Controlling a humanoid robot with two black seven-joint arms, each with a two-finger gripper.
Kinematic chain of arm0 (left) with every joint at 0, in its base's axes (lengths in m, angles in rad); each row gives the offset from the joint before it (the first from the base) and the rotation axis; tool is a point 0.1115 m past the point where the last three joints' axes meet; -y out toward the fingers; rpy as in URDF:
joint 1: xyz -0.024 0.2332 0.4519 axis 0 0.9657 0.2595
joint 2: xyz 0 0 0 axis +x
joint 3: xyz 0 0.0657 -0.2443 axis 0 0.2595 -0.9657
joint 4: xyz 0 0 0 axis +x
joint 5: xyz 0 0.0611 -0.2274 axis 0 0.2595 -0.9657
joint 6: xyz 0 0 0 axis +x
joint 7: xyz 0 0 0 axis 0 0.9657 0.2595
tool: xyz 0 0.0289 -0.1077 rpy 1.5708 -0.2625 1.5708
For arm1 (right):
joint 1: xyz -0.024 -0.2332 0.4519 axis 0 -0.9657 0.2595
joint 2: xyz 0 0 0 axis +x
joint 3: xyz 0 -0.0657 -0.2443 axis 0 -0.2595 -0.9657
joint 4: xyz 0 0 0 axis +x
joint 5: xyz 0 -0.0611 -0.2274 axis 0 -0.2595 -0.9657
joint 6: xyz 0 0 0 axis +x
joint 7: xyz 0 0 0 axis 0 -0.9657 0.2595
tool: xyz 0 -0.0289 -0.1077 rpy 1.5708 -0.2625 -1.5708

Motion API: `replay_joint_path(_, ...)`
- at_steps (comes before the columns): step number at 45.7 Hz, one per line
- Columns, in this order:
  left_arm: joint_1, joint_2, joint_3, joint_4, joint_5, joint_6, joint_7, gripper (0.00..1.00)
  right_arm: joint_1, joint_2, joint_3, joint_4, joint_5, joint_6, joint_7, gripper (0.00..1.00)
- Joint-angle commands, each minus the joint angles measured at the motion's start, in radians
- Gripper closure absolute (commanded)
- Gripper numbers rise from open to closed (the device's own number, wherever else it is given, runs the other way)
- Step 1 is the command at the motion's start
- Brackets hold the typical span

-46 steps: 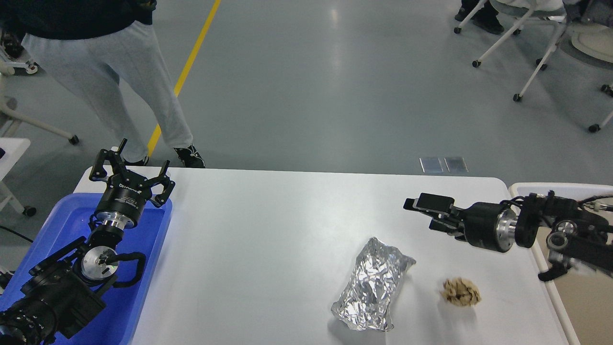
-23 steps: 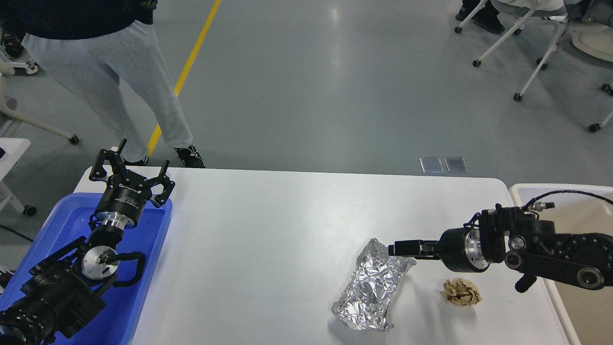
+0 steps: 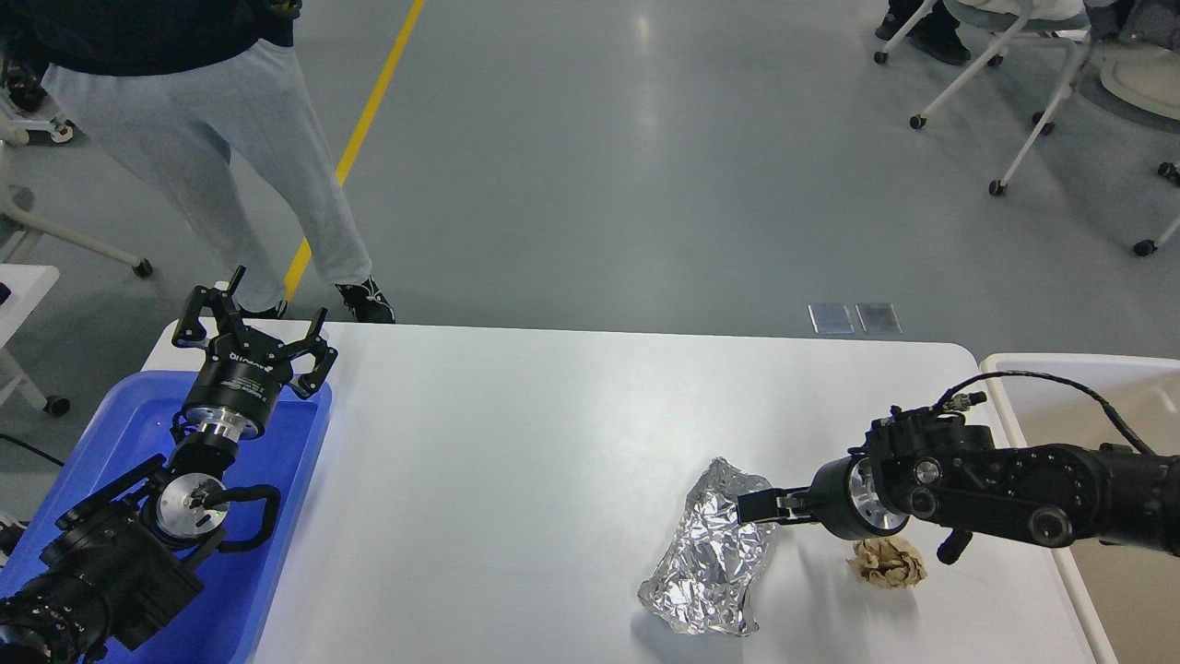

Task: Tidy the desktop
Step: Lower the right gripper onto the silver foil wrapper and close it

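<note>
Tabletop (image 3: 516,443): our right hand (image 3: 758,507) has dropped onto the foil packet's (image 3: 710,563) upper right corner, fingers narrow, grip uncertain; left hand (image 3: 253,318) stays wide, idle

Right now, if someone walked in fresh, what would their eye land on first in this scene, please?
Most likely the crumpled foil packet shining on the white desktop, with the right pincer reaching in at its upper right edge. Beside it, to the right, lies a small brown paper wad, partly under that arm. On the far left, the left pincer is raised open above a bright blue tray.
</note>
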Motion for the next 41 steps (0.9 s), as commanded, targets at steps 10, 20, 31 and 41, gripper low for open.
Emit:
replay_joint_path(10, 0.000, -0.001, 0.000, 0.000, 0.001, 0.000, 0.000, 0.00, -0.031, 0.042, -0.013, -0.080, -0.009, 0.026, -0.020, 0.00)
replay_joint_path(20, 0.000, 0.000, 0.000, 0.000, -0.001, 0.000, 0.000, 0.00, -0.038, 0.048, -0.013, -0.081, -0.007, 0.020, -0.018, 0.00)
replay_joint_path(31, 0.000, 0.000, 0.000, 0.000, 0.001, 0.000, 0.000, 0.00, -0.054, 0.058, -0.014, -0.085, -0.025, 0.016, -0.014, 0.53)
replay_joint_path(41, 0.000, 0.000, 0.000, 0.000, 0.001, 0.000, 0.000, 0.00, -0.063, 0.061, -0.016, -0.106, -0.078, 0.013, -0.011, 1.00)
